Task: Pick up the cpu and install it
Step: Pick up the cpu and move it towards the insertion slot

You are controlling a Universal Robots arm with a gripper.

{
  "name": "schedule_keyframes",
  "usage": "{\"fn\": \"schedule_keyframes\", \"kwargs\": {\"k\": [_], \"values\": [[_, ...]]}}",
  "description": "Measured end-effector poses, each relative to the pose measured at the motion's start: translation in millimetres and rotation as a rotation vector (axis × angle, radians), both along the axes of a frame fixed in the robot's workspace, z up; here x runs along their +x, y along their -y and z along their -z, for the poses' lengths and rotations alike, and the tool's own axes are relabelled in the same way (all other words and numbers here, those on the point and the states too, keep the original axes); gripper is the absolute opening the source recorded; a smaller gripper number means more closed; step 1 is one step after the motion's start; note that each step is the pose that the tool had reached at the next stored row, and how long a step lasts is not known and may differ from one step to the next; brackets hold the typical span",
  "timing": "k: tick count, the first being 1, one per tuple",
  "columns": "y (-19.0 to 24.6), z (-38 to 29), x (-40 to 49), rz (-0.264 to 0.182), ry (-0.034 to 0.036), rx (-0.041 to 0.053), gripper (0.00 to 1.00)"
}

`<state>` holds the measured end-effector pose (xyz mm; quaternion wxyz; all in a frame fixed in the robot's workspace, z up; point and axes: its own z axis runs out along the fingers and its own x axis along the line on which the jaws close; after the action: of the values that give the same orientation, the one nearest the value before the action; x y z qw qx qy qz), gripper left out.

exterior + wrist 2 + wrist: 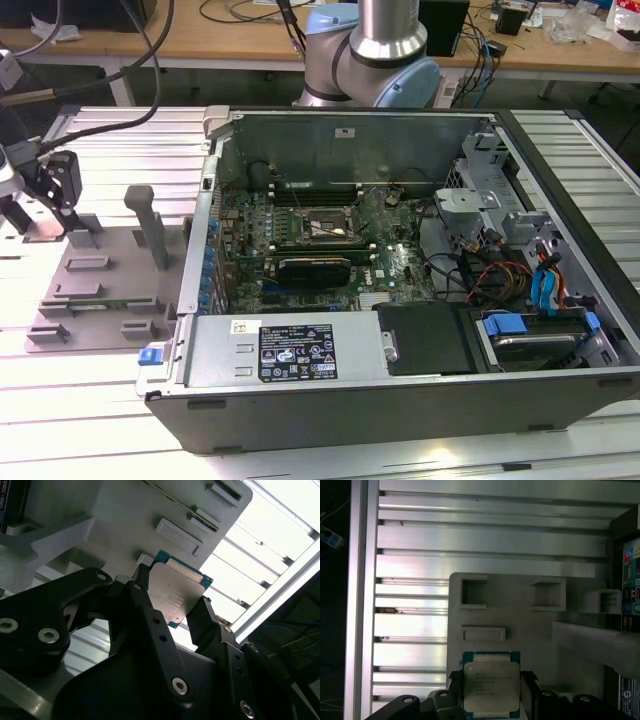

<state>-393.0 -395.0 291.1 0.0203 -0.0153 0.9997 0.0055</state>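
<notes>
The claw [174, 602] was clamped on the cpu [491, 679]. Its two black fingers [146, 607] pressed against opposite edges of the chip, and the shiny metal top faced the camera in both wrist views. The cpu sat between the fingertips directly over the grey fixture tray [530, 625], near a shallow rectangular recess [483, 633] in that tray (whether the chip was touching the tray's surface or just clear of it I could not tell).

In the exterior view the claw [66, 210] hung at about nine o'clock, at the exterior view's left, over the tray's ten o'clock corner. The tray lay on the slatted aluminium counter [90, 410]. The open computer case [400, 400] stood at three o'clock from the tray, just beside it. Near the middle of the case lay the motherboard socket [322, 228] with its metal frame, well apart from the claw. The arm's base [385, 45] rose at twelve o'clock, behind the case.
</notes>
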Motion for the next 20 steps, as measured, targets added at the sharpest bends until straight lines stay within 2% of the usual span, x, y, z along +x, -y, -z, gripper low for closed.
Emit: {"fn": "schedule_keyframes", "kwargs": {"k": [20], "values": [[0.0, -14.6, 0.0, -0.001, 0.0022, 0.0001, 0.55]]}}
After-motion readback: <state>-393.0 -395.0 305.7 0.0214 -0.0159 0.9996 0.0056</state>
